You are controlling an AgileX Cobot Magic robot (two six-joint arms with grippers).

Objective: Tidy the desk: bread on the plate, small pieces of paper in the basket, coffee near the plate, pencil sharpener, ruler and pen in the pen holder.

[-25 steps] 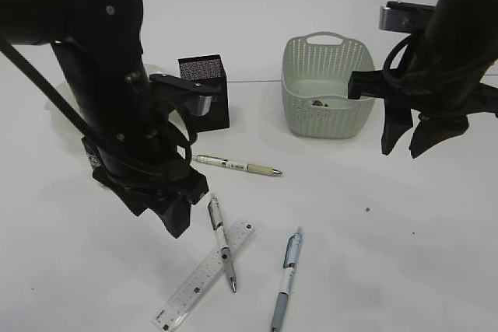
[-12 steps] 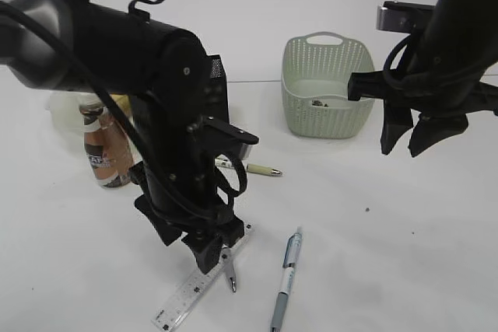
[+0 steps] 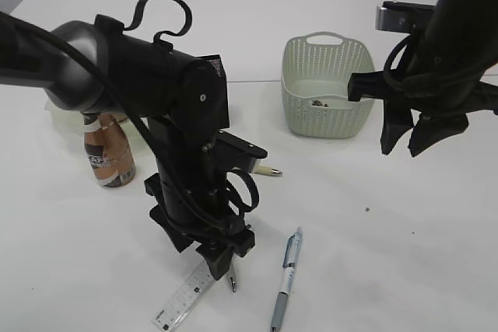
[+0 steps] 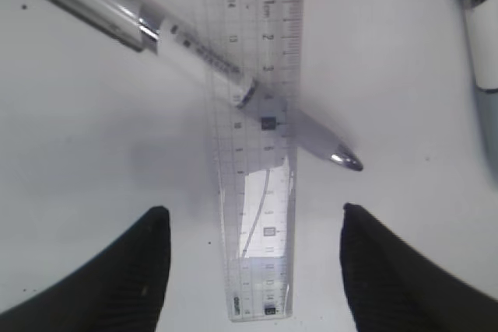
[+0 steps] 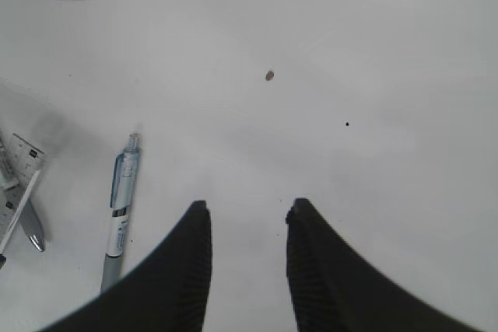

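Left gripper [image 4: 249, 270] spread wide, empty, straddling ruler [image 4: 257, 153] with grey pen [image 4: 194, 52] crossed under it, hidden under the arm outside. Right gripper [image 5: 247, 262] half open, empty above table [image 5: 373, 75]. Coffee [image 3: 107, 153] at 9 o'clock, basket [image 3: 327, 97] at 1.

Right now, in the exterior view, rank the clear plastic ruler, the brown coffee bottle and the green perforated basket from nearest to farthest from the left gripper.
1. Clear plastic ruler, directly beneath the left gripper.
2. Brown coffee bottle, back left.
3. Green perforated basket, far back right.
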